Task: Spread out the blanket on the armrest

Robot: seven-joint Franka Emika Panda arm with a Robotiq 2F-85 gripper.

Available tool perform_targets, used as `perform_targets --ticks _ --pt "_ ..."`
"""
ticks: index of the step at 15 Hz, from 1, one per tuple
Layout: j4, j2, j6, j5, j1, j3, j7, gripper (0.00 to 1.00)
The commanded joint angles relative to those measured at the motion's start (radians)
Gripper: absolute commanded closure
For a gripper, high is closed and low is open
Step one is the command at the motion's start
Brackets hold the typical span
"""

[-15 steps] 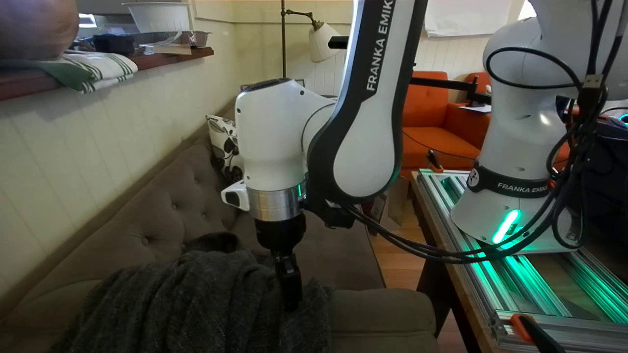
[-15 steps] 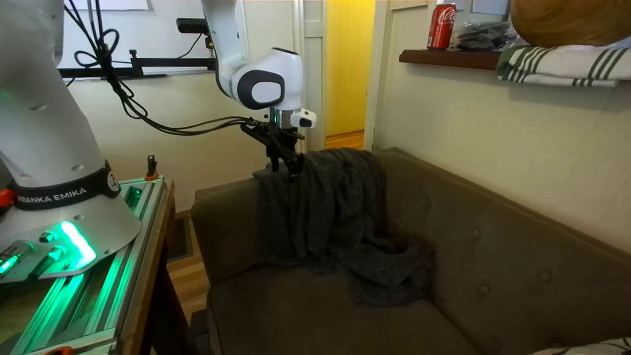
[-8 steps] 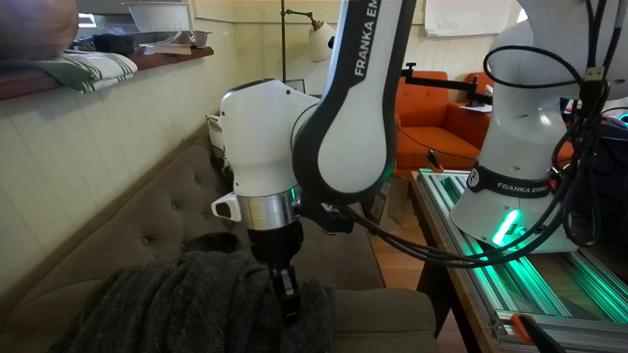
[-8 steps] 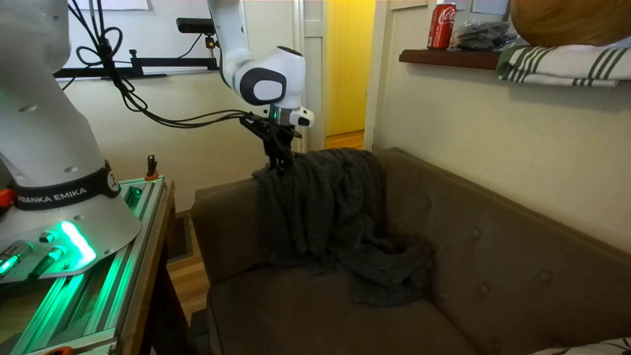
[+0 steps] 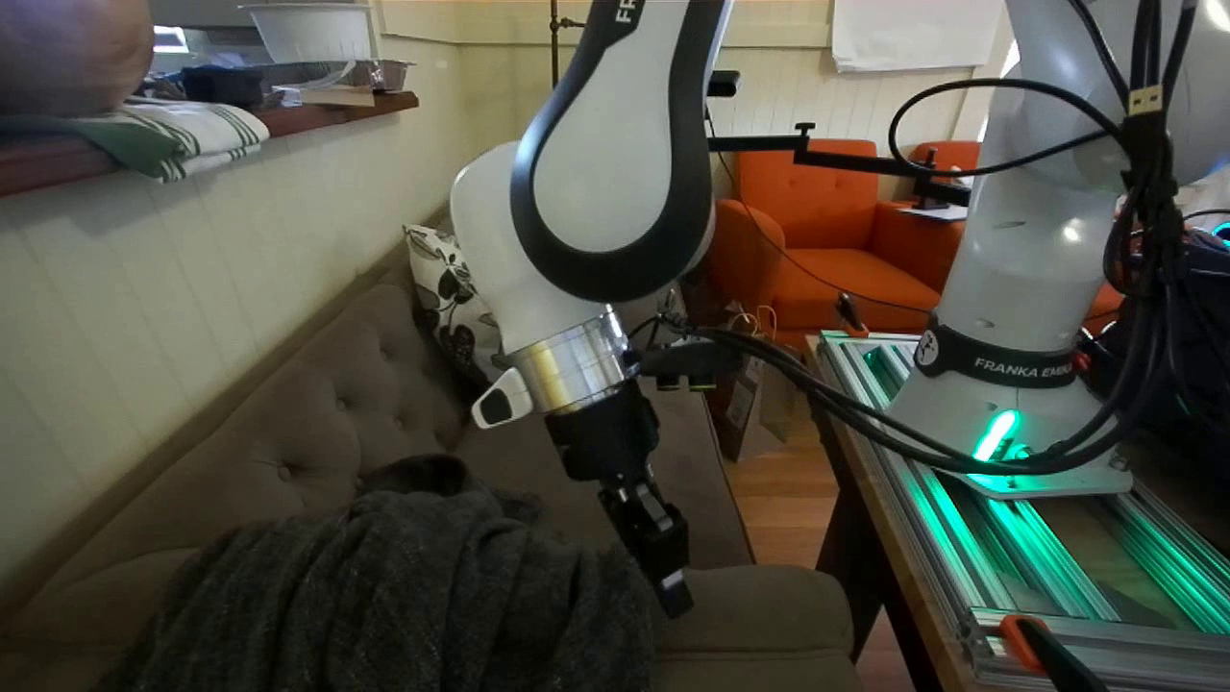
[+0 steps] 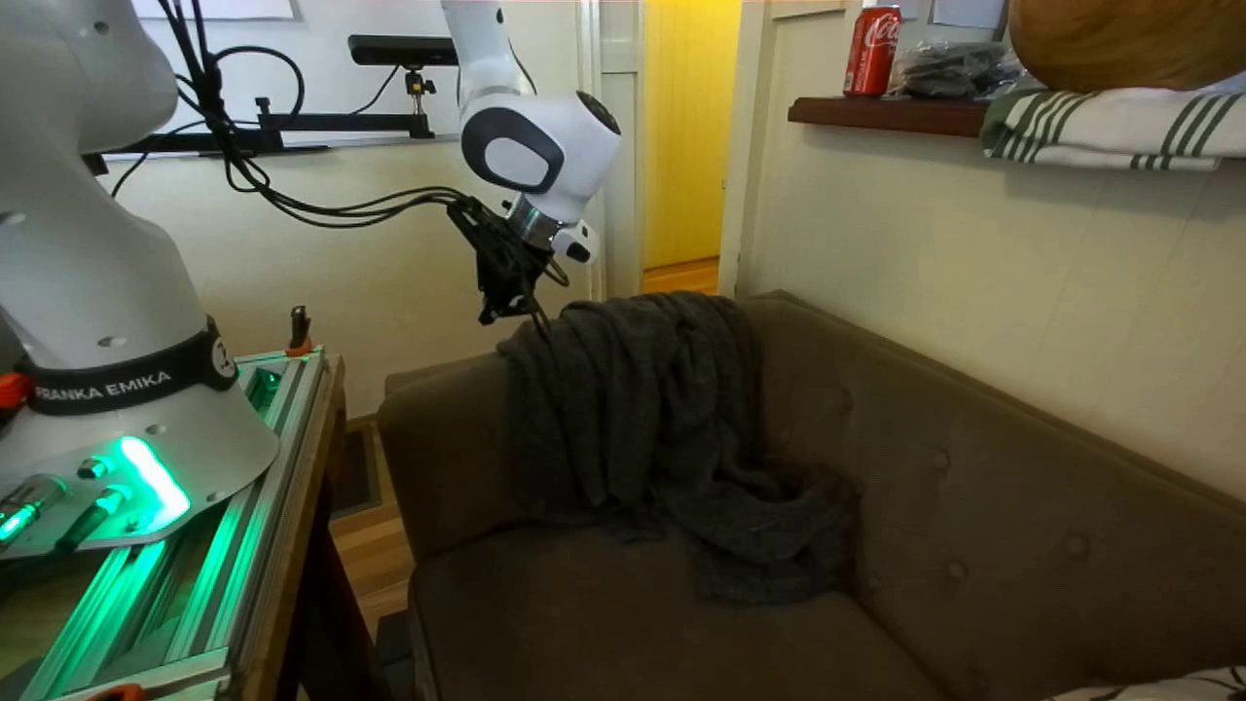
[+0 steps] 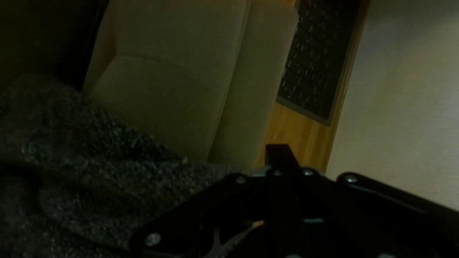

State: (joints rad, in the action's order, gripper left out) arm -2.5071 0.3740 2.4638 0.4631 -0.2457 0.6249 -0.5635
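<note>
The dark grey blanket [image 5: 413,596] lies in heavy folds over the sofa's armrest [image 5: 769,615]; in an exterior view its lower end bunches on the seat as the blanket [image 6: 642,409] hangs down. Part of the brownish-grey armrest [image 6: 443,438] is uncovered at the end towards the robot. My gripper [image 5: 676,598] is tilted, its tips beside the blanket's edge and above that bare stretch. In the wrist view the gripper [image 7: 281,152] has its dark fingers together, no cloth visible between them. There the blanket [image 7: 82,172] fills the lower left, the bare armrest [image 7: 172,96] above it.
The robot's bench [image 5: 1019,625] stands beside the sofa, with cables [image 5: 865,437] looping to the wrist. Along the wall runs a shelf [image 6: 886,117]. A patterned pillow [image 5: 452,298] lies farther along the sofa. A floor vent [image 7: 315,61] and wall [image 7: 401,93] lie beyond the armrest.
The fingers have come together. The gripper has tilted and moved off the blanket towards the robot-side end of the armrest; the blanket itself looks nearly unchanged.
</note>
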Motion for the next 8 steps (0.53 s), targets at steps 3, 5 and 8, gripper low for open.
perform_targets --ticks 3,5,8 --pt "-0.092 -0.147 0.044 0.059 0.099 -0.12 -0.04 0.72" --pt "-0.075 -0.157 0.08 0.062 0.151 -0.152 -0.02 0.59" --pt "-0.058 -0.165 0.162 0.011 0.235 -0.2 0.056 0.38"
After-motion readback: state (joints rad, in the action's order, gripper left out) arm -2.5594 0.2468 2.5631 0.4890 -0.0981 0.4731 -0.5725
